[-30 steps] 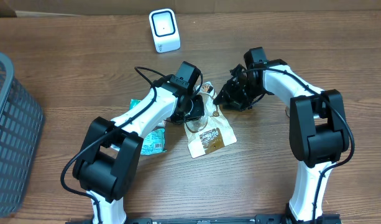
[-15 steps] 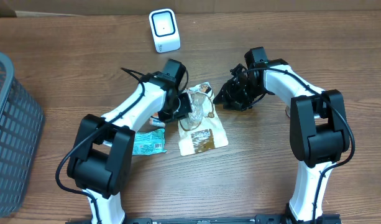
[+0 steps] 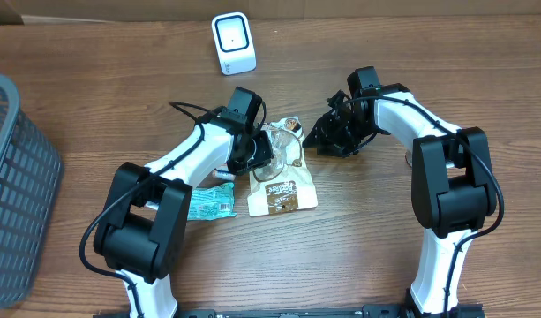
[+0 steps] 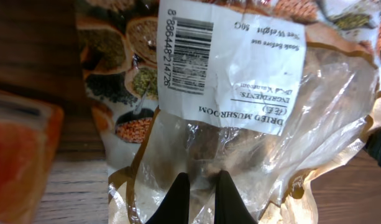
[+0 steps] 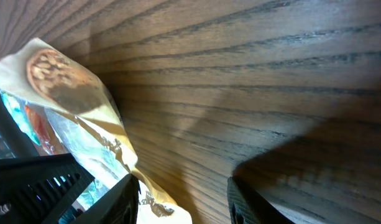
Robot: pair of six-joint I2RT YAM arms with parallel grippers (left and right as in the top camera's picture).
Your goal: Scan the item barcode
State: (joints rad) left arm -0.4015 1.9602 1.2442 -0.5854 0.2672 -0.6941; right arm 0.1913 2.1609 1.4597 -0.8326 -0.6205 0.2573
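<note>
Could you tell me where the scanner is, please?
Overhead, the scanner stands near the table's far edge, left of centre, just beyond the pouch.

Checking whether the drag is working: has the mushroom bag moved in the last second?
Yes. Held by the left gripper, the bag has slid left in the overhead view, nearer in line with the white scanner.

Two robot arms fill the overhead view, left arm (image 3: 191,155) and right arm (image 3: 417,113): smooth white links, bulky black joint blocks, a thin black cable (image 3: 189,107) looping beside each. The left gripper (image 4: 201,177) has two slim, tapered black fingers (image 4: 178,200).
</note>
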